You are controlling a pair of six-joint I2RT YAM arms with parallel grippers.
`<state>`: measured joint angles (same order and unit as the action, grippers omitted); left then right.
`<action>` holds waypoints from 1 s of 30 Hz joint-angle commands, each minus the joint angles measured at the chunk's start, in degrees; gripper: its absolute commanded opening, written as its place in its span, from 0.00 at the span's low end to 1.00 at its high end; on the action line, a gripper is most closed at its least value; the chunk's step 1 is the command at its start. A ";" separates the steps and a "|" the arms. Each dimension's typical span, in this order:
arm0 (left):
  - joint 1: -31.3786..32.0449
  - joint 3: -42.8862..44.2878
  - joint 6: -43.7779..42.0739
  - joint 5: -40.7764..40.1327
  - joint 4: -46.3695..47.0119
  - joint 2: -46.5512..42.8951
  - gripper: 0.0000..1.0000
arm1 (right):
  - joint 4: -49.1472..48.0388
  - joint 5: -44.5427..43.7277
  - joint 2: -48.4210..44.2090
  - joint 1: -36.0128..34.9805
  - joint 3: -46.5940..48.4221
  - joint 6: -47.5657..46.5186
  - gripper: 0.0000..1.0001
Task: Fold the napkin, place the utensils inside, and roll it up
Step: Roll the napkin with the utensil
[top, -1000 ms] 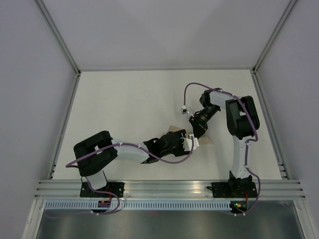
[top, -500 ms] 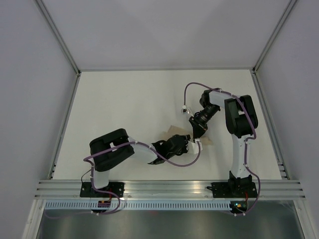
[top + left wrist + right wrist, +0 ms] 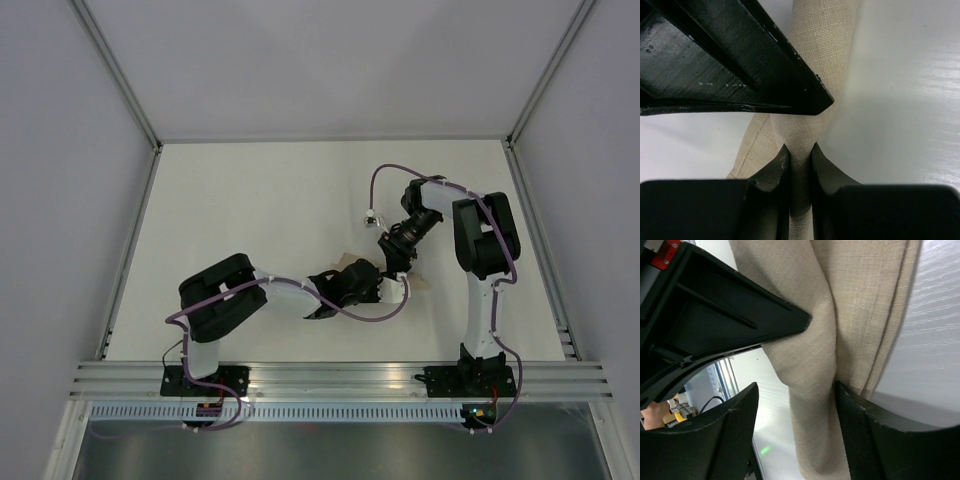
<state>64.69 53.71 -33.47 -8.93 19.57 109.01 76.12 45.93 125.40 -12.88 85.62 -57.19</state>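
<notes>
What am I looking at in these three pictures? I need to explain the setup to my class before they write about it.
This is a robot made of two jointed arms, the left arm and the right arm, bolted at the near edge of a white table. One picture looks down on them from above and behind. The other two come from small cameras, one on each wrist, so each shows its own black fingers up close. The grasping part at an arm's tip is called an end effector.

On the table lies a tan napkin, gathered into a narrow strip. The left end effector is shut, pinching a ridge of that cloth. The right end effector stands open, with the cloth running between its fingers.
</notes>
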 commanded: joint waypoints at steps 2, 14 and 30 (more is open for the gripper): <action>-0.61 1.22 4.91 11.65 -9.29 0.85 0.07 | -10.19 -3.22 -4.37 1.02 -1.25 0.76 0.74; -5.88 7.89 9.83 24.04 -22.35 3.22 0.07 | -15.37 4.86 -15.44 12.00 -3.17 4.81 0.75; -17.05 23.98 16.77 46.72 -41.62 14.64 0.13 | -42.44 1.19 -51.36 15.63 -35.68 3.84 0.79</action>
<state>48.18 77.08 -19.51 32.93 -10.79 118.26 43.16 47.48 81.03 4.99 54.11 -51.31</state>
